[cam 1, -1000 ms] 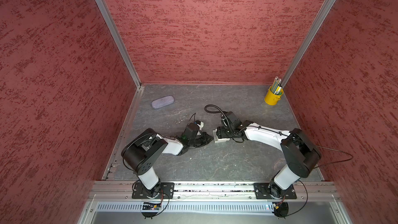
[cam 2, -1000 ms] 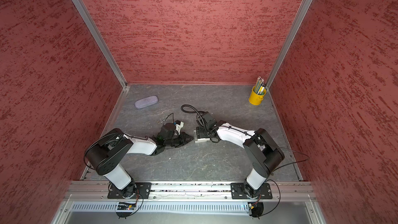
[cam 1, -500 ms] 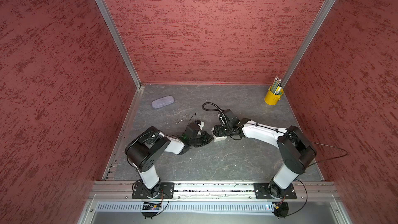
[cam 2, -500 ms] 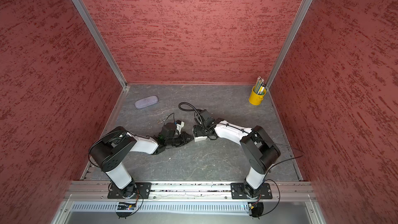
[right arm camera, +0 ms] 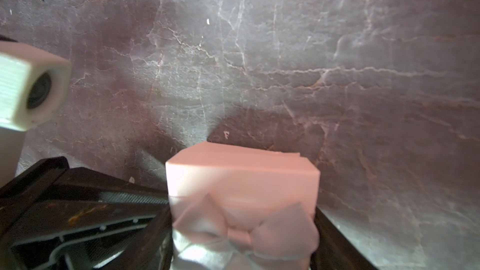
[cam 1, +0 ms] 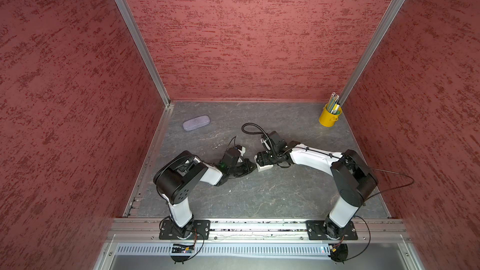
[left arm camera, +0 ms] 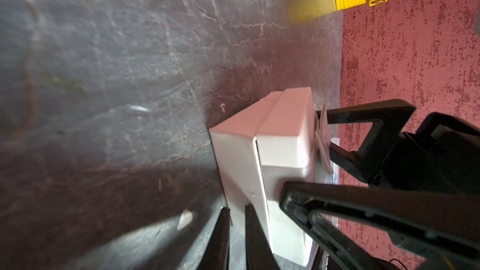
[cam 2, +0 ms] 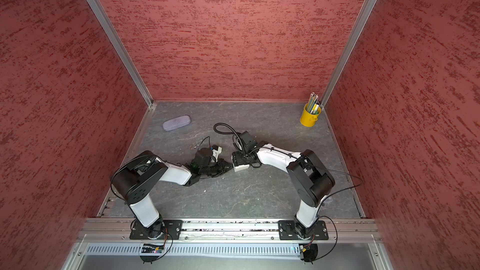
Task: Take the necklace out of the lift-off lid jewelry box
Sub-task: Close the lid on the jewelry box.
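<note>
Seemingly, with the thin silvery chain necklace (cam 1: 218, 144) out on the grey bench's (cam 1: 259, 198) left half, the white cardboard jewelry box (left arm camera: 280, 136), spanned by the wide right hand (right arm camera: 242, 219) and touched at its side by the narrow left hand (left arm camera: 236, 219), is best laid flat before release.

Red mottled walls (cam 1: 233, 35) on 3 sides, alu posts (cam 1: 135, 37) at corners. Grey veined floor (cam 1: 259, 198). Yellow pencil cup (cam 1: 329, 116) in far corner by a post. Lilac case (cam 1: 196, 122) well apart from cup, near same back wall. Alu rail (cam 1: 259, 225) at floor edge opposite cup.
</note>
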`<state>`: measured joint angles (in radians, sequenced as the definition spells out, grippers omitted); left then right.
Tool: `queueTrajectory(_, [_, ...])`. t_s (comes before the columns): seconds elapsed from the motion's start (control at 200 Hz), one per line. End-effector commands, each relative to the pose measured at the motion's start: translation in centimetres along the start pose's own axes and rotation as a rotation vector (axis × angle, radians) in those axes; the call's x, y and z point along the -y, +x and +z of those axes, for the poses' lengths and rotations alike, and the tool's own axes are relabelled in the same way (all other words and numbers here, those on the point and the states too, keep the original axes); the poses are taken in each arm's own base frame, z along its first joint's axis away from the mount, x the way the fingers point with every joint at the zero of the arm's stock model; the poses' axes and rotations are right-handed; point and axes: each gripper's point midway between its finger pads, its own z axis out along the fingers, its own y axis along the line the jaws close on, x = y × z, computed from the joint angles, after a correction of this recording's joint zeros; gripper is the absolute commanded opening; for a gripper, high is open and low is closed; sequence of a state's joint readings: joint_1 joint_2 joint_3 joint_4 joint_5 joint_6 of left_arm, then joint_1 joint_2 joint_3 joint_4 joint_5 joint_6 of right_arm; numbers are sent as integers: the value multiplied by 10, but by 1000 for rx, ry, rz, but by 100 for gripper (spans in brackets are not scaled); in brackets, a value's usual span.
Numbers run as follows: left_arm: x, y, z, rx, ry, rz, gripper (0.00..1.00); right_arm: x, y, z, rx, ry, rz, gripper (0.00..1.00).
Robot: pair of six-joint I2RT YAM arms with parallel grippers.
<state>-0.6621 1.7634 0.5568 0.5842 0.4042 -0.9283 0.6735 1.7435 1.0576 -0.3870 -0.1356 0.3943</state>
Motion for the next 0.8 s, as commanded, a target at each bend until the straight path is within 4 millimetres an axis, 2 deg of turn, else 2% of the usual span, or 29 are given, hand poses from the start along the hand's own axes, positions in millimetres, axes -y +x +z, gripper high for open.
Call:
queueTrajectory(0.0, [14,-10,4,19,46,22,14,-19,0,1,-20,-59,-38,75])
queueTrajectory(0.661, [14,-13,5,23,51,19,14,-43,2,-1,-15,-196,-39,74])
queueTrajectory(0.797, [15,-13,6,22,52,20,14,-37,2,1,-15,-165,-30,74])
